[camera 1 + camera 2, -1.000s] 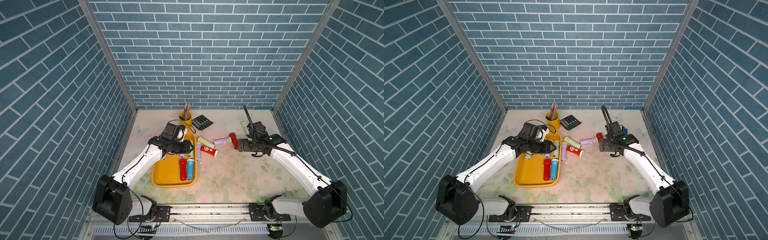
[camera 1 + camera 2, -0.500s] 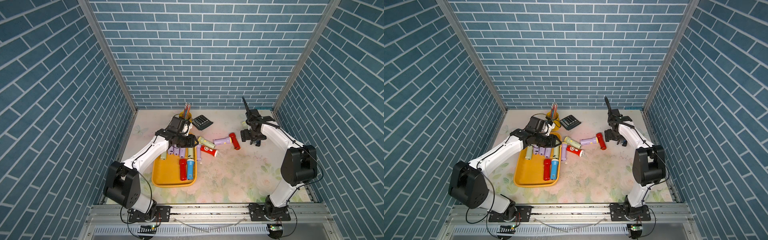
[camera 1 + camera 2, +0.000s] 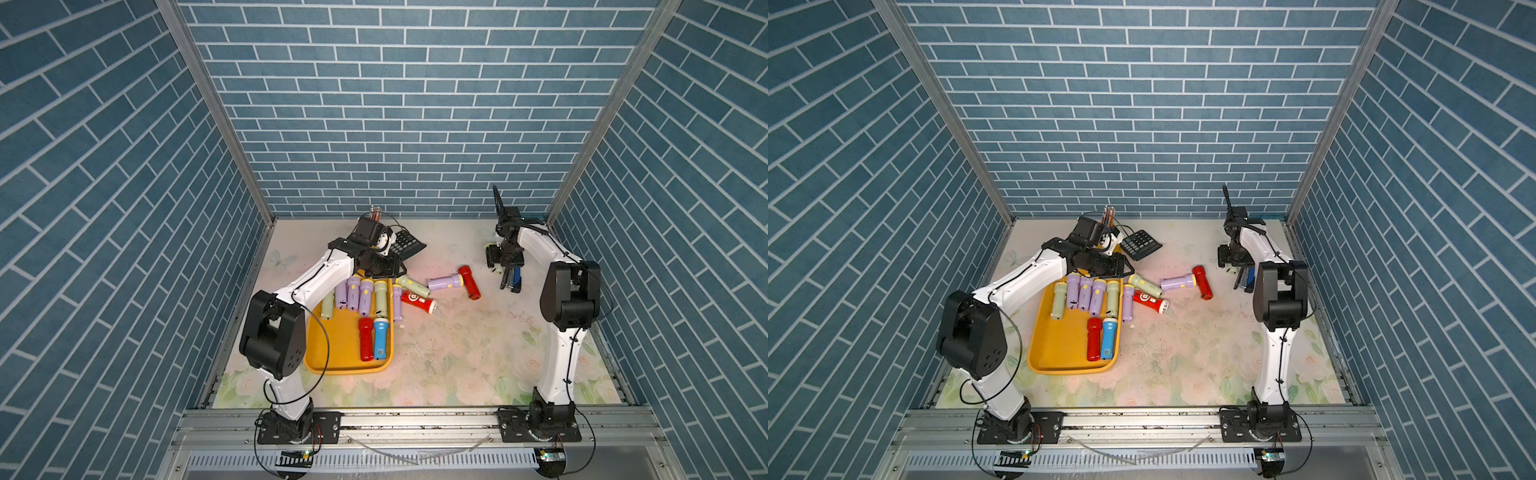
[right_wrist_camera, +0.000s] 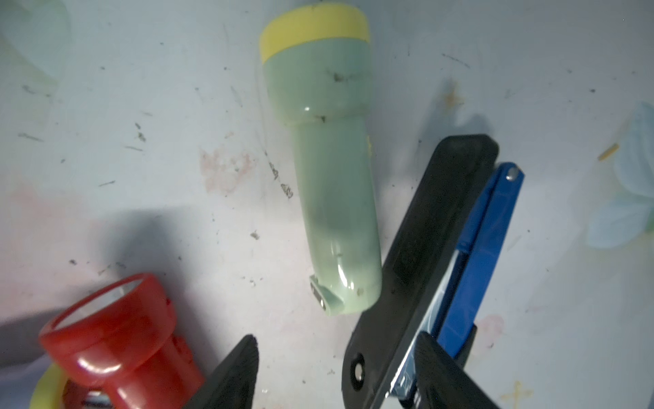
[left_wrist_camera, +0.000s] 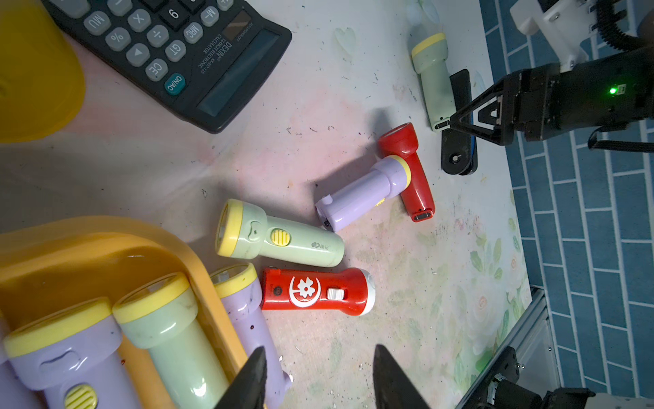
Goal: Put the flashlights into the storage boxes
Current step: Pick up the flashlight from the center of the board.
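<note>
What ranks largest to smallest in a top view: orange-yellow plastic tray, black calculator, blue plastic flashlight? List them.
1. orange-yellow plastic tray
2. black calculator
3. blue plastic flashlight
The calculator lies farther back yet looks bigger.

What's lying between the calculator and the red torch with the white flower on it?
A pale green flashlight with a yellow head, lying on its side. The left wrist view shows it most clearly, and it shows in both top views too.

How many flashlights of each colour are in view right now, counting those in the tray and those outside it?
lilac flashlights: 5
pale green flashlights: 4
red flashlights: 3
blue flashlight: 1
Total: 13
</note>
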